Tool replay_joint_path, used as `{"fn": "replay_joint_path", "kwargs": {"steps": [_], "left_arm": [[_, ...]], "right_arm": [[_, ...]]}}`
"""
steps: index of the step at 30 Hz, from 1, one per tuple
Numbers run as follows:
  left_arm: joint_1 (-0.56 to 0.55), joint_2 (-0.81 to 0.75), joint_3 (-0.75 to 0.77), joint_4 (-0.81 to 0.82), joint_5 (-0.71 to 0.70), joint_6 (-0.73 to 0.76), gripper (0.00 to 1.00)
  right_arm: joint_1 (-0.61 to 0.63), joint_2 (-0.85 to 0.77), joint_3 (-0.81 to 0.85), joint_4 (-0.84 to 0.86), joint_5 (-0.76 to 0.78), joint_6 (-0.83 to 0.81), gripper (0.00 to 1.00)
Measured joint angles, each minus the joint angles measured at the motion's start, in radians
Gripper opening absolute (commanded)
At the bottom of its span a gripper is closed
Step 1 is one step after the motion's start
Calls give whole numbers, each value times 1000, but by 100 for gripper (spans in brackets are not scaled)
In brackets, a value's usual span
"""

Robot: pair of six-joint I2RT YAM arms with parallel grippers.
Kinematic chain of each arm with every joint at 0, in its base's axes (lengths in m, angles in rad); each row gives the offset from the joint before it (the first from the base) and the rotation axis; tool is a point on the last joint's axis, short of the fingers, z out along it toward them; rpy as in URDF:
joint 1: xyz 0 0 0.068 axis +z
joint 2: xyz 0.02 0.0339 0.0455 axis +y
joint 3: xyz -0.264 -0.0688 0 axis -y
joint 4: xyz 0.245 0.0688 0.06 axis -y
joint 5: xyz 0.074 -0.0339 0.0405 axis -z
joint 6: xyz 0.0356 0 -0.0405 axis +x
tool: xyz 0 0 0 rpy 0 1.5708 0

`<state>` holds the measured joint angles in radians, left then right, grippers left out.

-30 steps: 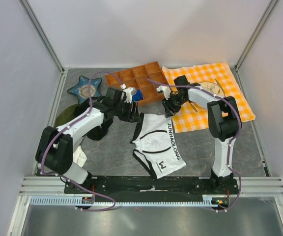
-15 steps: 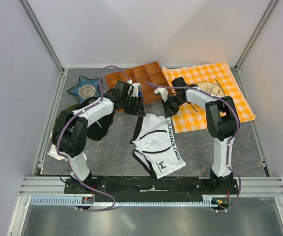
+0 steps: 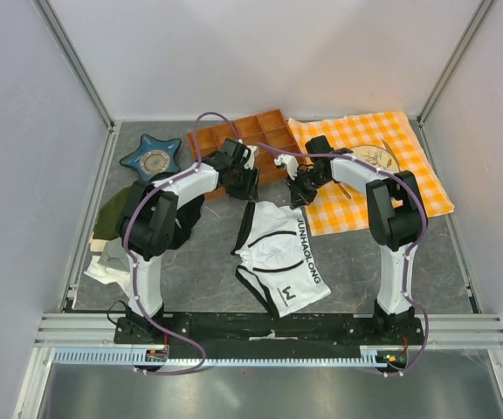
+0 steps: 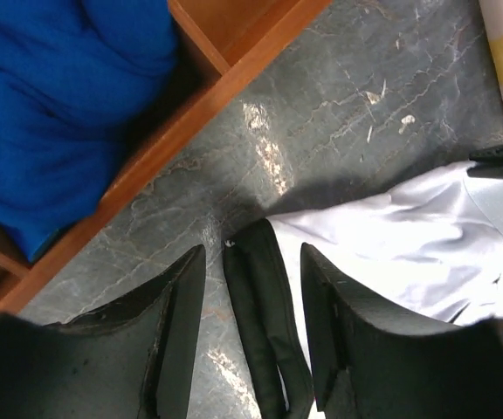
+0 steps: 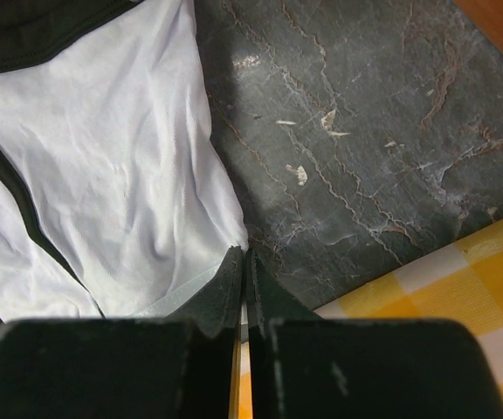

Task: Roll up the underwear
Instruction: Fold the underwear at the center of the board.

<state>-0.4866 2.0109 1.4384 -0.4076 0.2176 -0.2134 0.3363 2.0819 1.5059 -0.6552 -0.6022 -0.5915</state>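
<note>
The right claw now pinches a corner of the underwear while the left claw, newly arrived and spread, straddles its black trim, so rolling looks imminent.

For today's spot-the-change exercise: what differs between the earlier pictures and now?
The left arm stretched forward, putting the open left gripper astride the black trim of the underwear. The right gripper closed on its far right corner. Underwear, tray and checked cloth stayed put.

A robot lab cell — white panel walls, aluminium frame rails.
</note>
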Motion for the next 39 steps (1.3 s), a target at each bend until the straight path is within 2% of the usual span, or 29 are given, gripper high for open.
{"fn": "replay_joint_path", "kwargs": {"steps": [3, 8, 11, 12, 14, 22, 27, 35, 39], "left_arm": [[-7, 34, 34, -22, -27, 3, 50], [-15, 74, 62, -53, -51, 4, 39], [-18, 75, 68, -67, -58, 6, 24], [-18, 76, 68, -71, -58, 6, 7], [-19, 80, 68, -77, -59, 8, 2], [-20, 56, 47, -60, -60, 10, 2], [-20, -62, -26, -27, -91, 9, 2], [-10, -266, -57, 52, -157, 10, 2], [-4, -329, -82, 82, -168, 10, 2]], "right_arm": [[0, 0, 0, 0, -3, 0, 4], [0, 0, 0, 0, -7, 0, 4], [0, 0, 0, 0, -8, 0, 4], [0, 0, 0, 0, -8, 0, 4], [0, 0, 0, 0, -10, 0, 4], [0, -7, 0, 0, -15, 1, 3], [1, -32, 13, -9, -8, 1, 3], [4, -60, 212, -24, -2, 3, 2], [8, -117, 235, -27, -19, -8, 2]]}}
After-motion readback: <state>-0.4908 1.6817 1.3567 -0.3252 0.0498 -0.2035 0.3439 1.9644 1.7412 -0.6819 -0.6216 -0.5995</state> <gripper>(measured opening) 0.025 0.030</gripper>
